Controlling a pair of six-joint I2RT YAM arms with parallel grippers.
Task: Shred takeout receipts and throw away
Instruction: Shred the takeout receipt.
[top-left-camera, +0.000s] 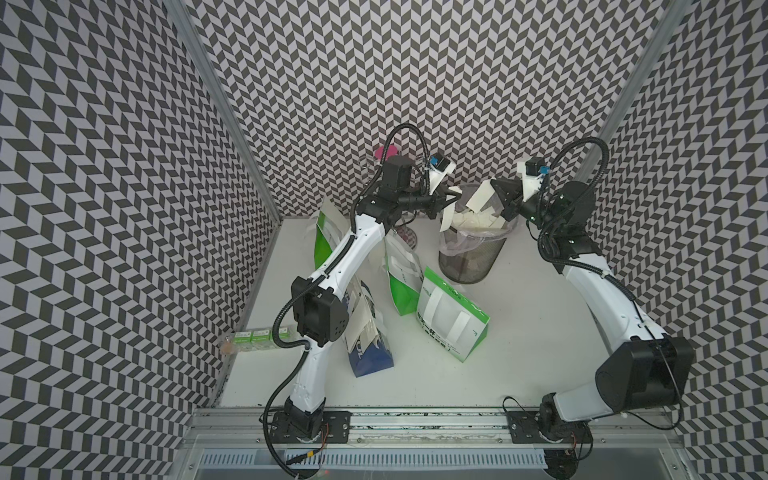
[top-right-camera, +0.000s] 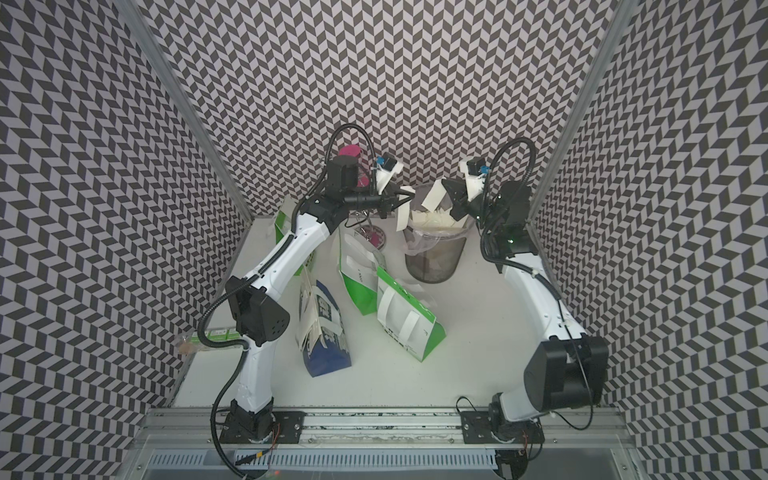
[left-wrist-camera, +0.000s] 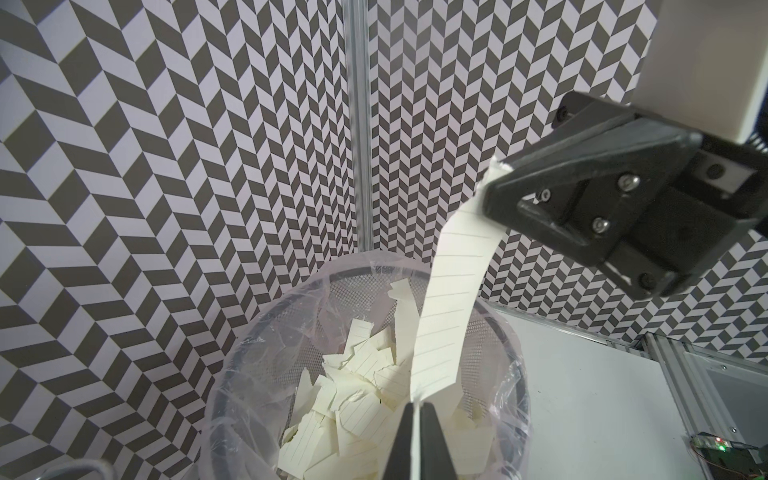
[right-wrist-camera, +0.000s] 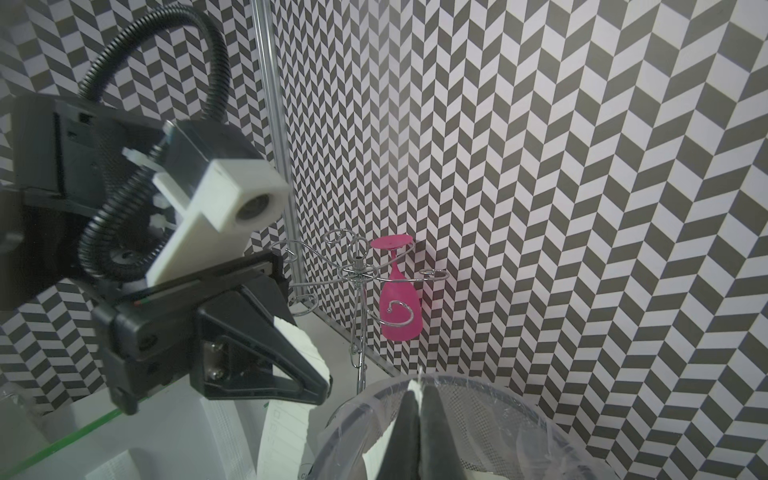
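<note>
Left gripper (left-wrist-camera: 415, 415): jaws pinched tight on cream paper strip (top-left-camera: 446, 218), hanging at rim of black wire-mesh bin with clear liner (top-left-camera: 469, 262). Right gripper (right-wrist-camera: 417, 399): also clamped, on cream lined receipt strip (left-wrist-camera: 446, 299) dangling above bin mouth. We can't tell if strips join. Torn cream pieces (left-wrist-camera: 357, 399) heaped inside bin. We judge paper feather-light, limp, easy to tear, likely to slip or cling to jaws; best to pinch near short edge, grips close either side of tear line. Green-and-white paper bag (top-left-camera: 453, 316) lies just beside bin.
</note>
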